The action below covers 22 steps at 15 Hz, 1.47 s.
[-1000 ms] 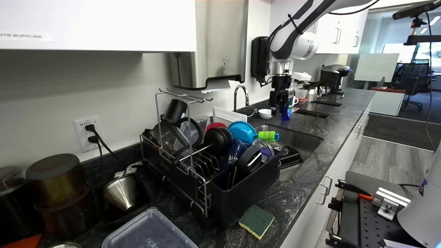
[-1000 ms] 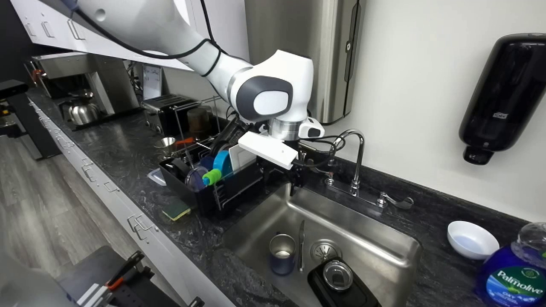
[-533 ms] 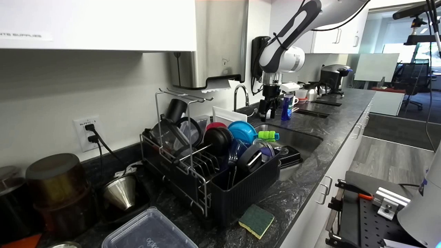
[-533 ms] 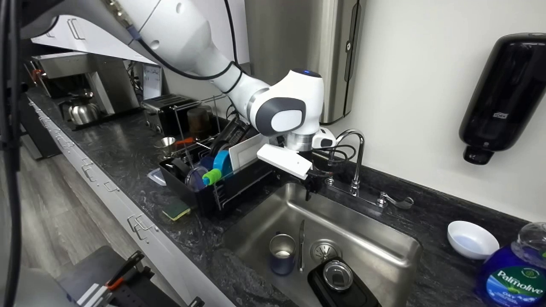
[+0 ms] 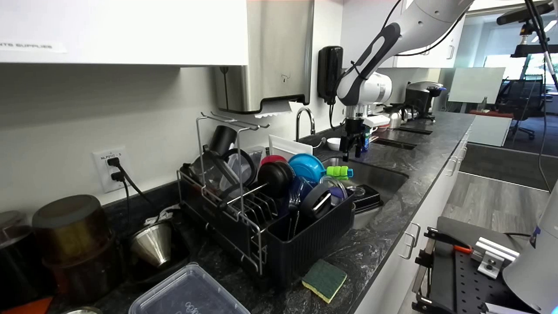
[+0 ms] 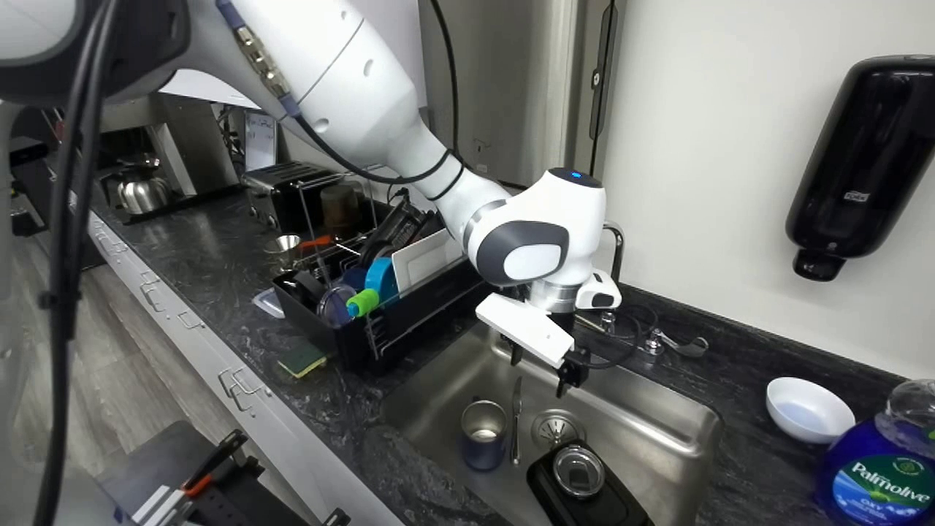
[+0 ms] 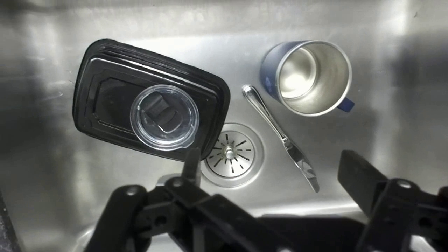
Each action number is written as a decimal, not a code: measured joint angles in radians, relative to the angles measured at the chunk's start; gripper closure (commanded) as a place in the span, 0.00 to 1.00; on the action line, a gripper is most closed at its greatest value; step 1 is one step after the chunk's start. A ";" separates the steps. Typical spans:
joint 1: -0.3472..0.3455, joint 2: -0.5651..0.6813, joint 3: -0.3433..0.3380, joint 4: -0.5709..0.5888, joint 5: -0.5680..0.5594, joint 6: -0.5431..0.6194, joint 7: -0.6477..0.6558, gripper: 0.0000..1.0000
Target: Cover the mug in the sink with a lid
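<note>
The end effector [image 7: 270, 153] hangs wide, empty, presumably to clasp the lid [image 7: 164, 117] on the tub [image 7: 108, 94] below and cap the mug [image 7: 308, 78].

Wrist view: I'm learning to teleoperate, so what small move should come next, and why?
Probably shift the fingers sideways until they hover above the clear lid. They stand open, holding nothing, off to one side of the lid, which lies on the black container; the mug is uncovered.
</note>
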 measured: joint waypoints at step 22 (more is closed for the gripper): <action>-0.009 0.280 0.067 0.190 -0.016 0.012 0.061 0.00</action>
